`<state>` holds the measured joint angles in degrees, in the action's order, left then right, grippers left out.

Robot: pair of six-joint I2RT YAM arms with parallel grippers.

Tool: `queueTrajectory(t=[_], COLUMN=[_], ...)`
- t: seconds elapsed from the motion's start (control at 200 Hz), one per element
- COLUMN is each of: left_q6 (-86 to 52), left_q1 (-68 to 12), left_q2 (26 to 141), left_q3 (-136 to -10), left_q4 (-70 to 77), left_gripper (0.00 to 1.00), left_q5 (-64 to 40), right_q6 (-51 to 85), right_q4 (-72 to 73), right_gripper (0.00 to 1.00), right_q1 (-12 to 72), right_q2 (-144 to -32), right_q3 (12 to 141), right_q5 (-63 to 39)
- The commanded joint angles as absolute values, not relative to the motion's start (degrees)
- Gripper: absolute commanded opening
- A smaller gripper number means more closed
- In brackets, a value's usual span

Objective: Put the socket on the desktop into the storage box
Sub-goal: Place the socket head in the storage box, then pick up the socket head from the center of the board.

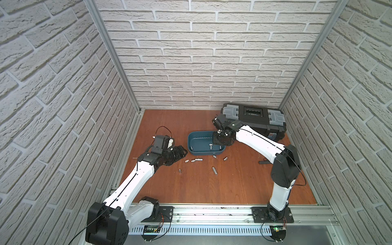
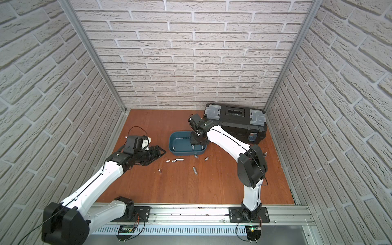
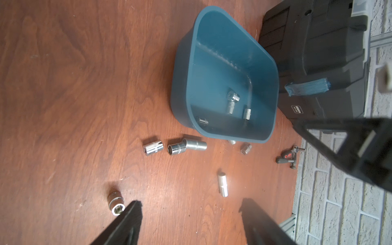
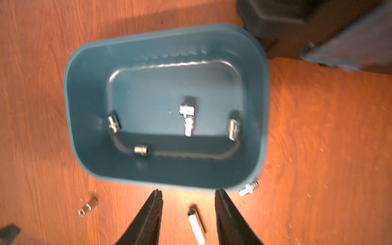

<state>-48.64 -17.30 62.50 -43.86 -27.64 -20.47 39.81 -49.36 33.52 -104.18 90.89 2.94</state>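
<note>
1. Storage box [image 4: 89, 106]: teal, no lid, stands on the desktop [image 1: 233, 186] near a black toolbox [image 1: 254, 121]. Several chrome sockets [image 4: 232, 129] lie on its floor.
2. Loose sockets [image 3: 153, 147]: scattered on the desktop just outside the box, among them a long socket [image 3: 222, 184].
3. Right gripper [image 4: 188, 191]: over the storage box, jaws parted, nothing between them.
4. Left gripper [image 3: 189, 203]: over the desktop, jaws spread wide and empty. A short socket [image 3: 115, 203] lies beside one fingertip.
</note>
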Motion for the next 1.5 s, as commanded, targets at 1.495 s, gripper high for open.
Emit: queueTrajectory(t=[1.495], left_q6=[-46.4], left_q1=[-36.7], left_q2=[80.2], left_q3=[-52.4], left_q4=[-19.4], left_gripper=[0.8], left_q5=[-13.6], right_q6=[45.3], right_q4=[-36.8], right_gripper=[0.45], right_q1=[29.6], right_q2=[-97.6], right_q3=[65.6], right_q5=[1.7])
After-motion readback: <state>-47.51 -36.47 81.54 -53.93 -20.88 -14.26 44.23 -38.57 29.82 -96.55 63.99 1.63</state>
